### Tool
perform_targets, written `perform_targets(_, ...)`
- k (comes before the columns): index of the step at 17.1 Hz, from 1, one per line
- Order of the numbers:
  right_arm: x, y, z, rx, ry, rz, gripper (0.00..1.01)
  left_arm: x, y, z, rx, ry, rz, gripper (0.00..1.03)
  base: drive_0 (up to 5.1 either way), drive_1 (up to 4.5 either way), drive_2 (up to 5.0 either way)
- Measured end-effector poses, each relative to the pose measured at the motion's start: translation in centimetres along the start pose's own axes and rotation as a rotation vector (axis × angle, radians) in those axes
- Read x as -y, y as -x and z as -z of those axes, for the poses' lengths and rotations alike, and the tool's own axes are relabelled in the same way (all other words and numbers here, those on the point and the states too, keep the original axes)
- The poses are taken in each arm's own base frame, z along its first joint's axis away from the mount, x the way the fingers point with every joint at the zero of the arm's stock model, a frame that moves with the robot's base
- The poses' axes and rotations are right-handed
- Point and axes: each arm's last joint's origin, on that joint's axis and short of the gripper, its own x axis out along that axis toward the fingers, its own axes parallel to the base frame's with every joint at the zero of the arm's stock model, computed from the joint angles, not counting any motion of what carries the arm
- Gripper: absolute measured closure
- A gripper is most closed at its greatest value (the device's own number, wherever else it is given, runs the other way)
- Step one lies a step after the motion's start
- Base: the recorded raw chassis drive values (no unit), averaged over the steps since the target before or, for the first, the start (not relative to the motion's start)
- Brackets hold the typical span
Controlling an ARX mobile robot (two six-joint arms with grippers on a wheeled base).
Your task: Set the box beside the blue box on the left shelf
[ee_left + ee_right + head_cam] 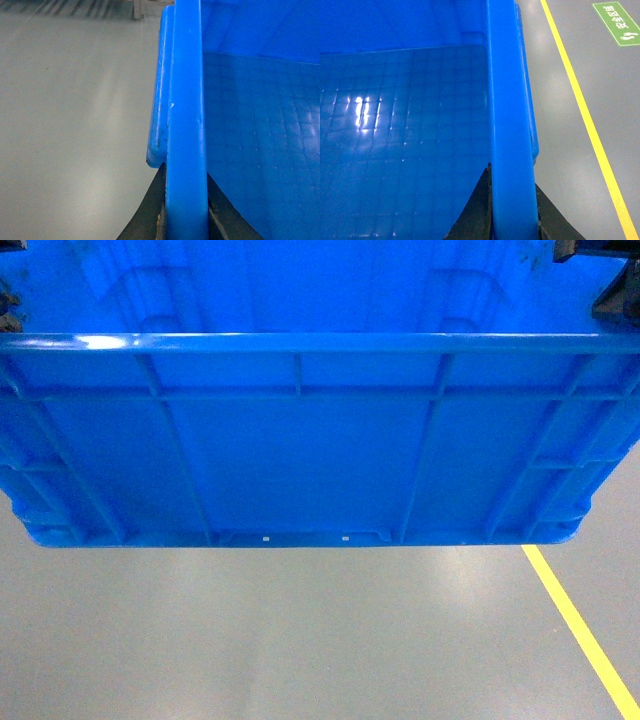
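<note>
Clamping the thick rim of the box (186,125), the left gripper (186,220) has one dark finger on either side of the left wall, one outside and one inside, closed onto the plastic. The right gripper (512,215) does the same on the opposite wall, its fingers pinching the rim from both faces.

Between the two grippers the box hangs in the air: in the head view its ribbed near wall (300,450) fills the frame and its bottom edge sits well clear of the grey floor (300,640) below. Inside each gripper's reach the gridded inner bottom looks bare.

Beyond the right gripper, on its outer side, a yellow line (585,115) runs along the floor, with a green floor sign (619,22) further off. Beyond the left gripper's outer side there is only floor, with some striped structure at the far top edge, too blurred to name.

As a judgement: the pickup is done and the carry is under way. Neither the roller shelf nor the other blue box appears in any view, so reaching the shelf and setting the box down remain.
</note>
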Motion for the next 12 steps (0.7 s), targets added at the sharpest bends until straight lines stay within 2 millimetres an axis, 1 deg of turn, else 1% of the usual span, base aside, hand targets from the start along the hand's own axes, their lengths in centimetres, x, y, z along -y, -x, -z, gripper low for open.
perform_targets(3, 0.01, 0.00, 0.04, -0.004, 0.001, 0.000, 0.92, -0.01, 0.00, 0.02, -0.002, 0.000, -0.001, 0.95, 0.3, 4.42, -3.9)
perform_targets(6, 0.00, 0.00, 0.01, -0.001, 0.001, 0.001, 0.92, -0.01, 0.00, 0.01, -0.001, 0.000, -0.001, 0.95, 1.0, 5.22, -3.1)
perform_targets(12, 0.00, 0.00, 0.00, 0.000, 0.002, 0.000, 0.92, -0.02, 0.00, 0.00, 0.000, 0.002, -0.001, 0.95, 0.2, 4.42, -3.9)
